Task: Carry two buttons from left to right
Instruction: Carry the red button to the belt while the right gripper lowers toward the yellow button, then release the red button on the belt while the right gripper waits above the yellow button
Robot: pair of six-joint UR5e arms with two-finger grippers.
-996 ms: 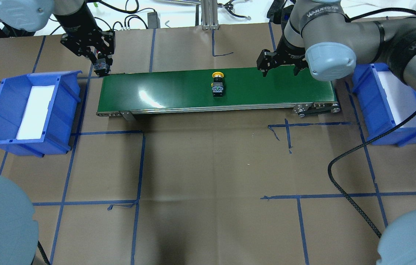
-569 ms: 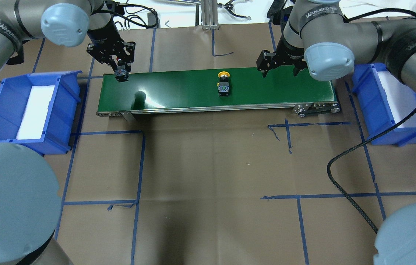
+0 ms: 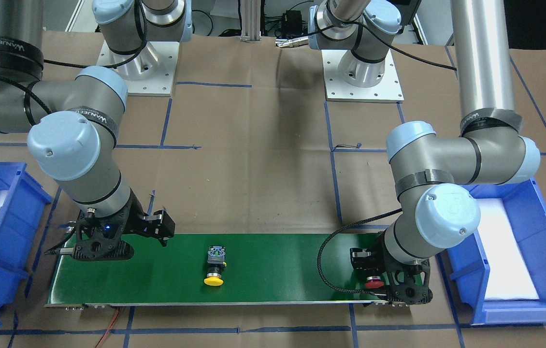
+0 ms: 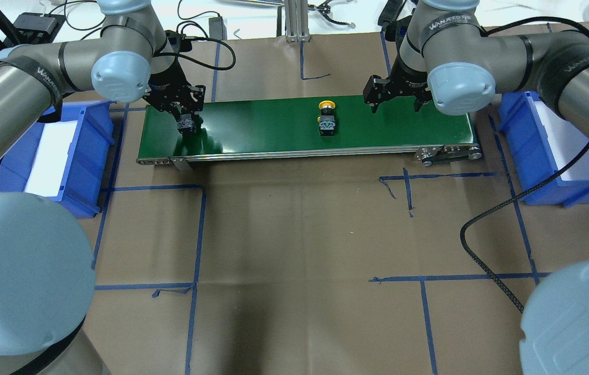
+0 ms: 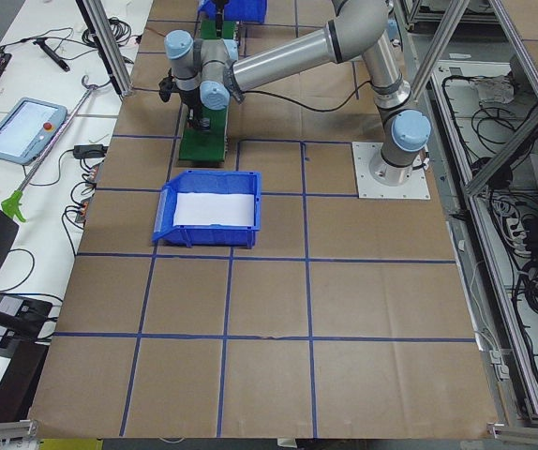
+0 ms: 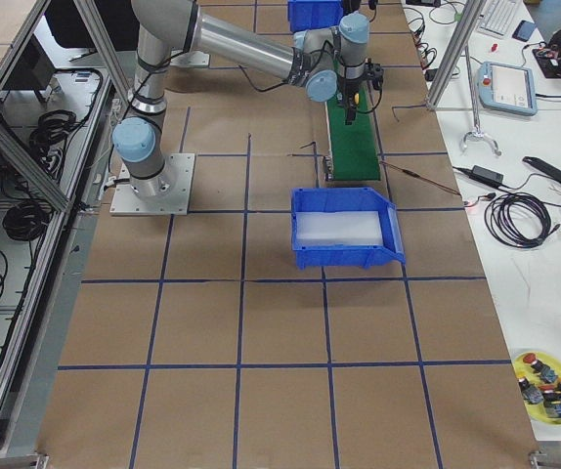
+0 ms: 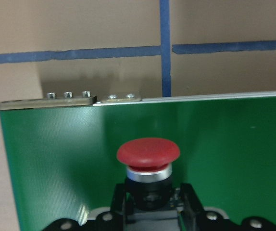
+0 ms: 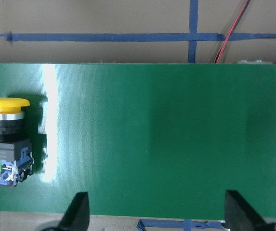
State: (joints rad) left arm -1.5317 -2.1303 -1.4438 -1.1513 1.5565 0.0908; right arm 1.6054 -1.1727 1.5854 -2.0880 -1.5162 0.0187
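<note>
Nearest you, on the tabletop (image 4: 294, 234): left bin (image 4: 94, 146) at 10 o'clock shows only its white liner. Right bin (image 4: 516, 130) at 2 o'clock shows the same, with no button in it. By my reading, nothing is delivered yet.

Across 12 o'clock runs the green belt (image 4: 263, 130). The yellow button (image 4: 327, 120) lies on it just right of middle, cap toward 12 o'clock, and neither arm touches it.

At the belt's 9 o'clock end, the left end effector (image 4: 187, 121) is clamped on the red button (image 7: 148, 153), gripping the body behind the cap, low over the green. You can't tell whether it touches the belt.

Farthest, toward 1 o'clock, the right end effector (image 4: 395, 104) hangs wide open and empty over the belt, right of the yellow button.

What's left, as I judge it: release the red button, then get both buttons to the belt's right end and into the right bin.
</note>
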